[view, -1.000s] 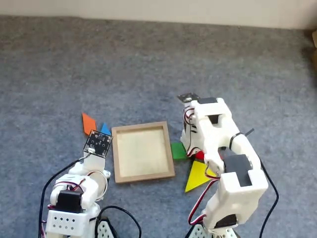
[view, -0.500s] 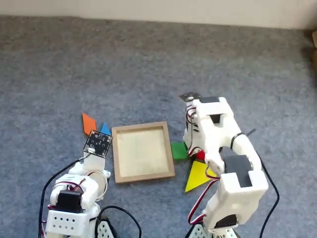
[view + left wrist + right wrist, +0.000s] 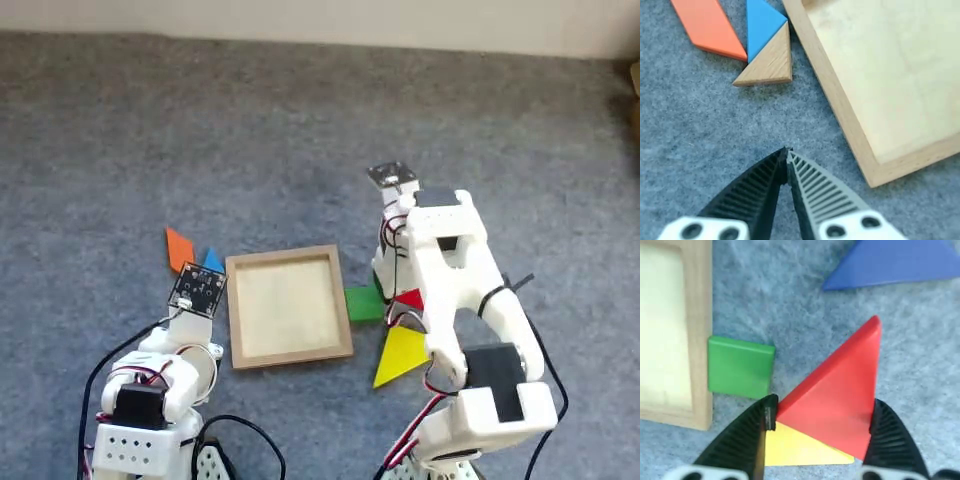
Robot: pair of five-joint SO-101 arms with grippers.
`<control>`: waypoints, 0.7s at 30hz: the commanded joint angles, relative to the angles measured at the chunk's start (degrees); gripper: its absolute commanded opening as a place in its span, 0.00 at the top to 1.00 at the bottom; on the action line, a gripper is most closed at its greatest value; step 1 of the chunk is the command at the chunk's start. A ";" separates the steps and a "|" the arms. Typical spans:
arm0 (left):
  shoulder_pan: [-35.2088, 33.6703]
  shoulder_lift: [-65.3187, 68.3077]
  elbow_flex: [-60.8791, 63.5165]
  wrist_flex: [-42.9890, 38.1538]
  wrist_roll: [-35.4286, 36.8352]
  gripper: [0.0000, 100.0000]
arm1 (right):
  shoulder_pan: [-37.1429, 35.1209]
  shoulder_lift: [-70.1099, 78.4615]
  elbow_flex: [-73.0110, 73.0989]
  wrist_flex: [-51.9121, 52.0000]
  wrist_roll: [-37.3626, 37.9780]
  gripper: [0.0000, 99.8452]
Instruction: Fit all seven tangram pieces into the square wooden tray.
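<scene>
The square wooden tray [image 3: 285,254] lies empty on the grey carpet between the arms. My right gripper [image 3: 822,412] is shut on the red triangle [image 3: 840,390], one finger on each side, just right of the tray. The green square [image 3: 740,367] lies against the tray's rim [image 3: 700,340], the yellow triangle [image 3: 800,447] partly under the red one, and a large blue triangle [image 3: 895,262] beyond. My left gripper [image 3: 787,152] is shut on nothing, above carpet near the tray's left rim [image 3: 825,85]. An orange parallelogram [image 3: 707,25], a small blue triangle [image 3: 762,22] and a wooden triangle [image 3: 771,62] lie ahead of it.
In the high view the green square [image 3: 362,303], red triangle [image 3: 408,298] and yellow triangle [image 3: 400,353] cluster right of the tray under the right arm [image 3: 450,270]. The orange piece [image 3: 178,248] and blue piece [image 3: 212,260] sit left of it. Open carpet stretches beyond.
The right arm's wrist has shifted away from its base and slightly right, and more of the red and yellow triangles now shows beneath it. The left arm has not moved.
</scene>
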 commanded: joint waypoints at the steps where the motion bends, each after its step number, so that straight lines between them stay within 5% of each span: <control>1: -0.40 -3.30 1.10 0.70 0.09 0.99 | -1.01 -4.70 -1.71 0.48 0.35 0.84; 21: -0.40 -3.30 1.10 0.70 0.09 0.99 | -25.01 -8.48 -1.89 -0.13 -29.45 0.84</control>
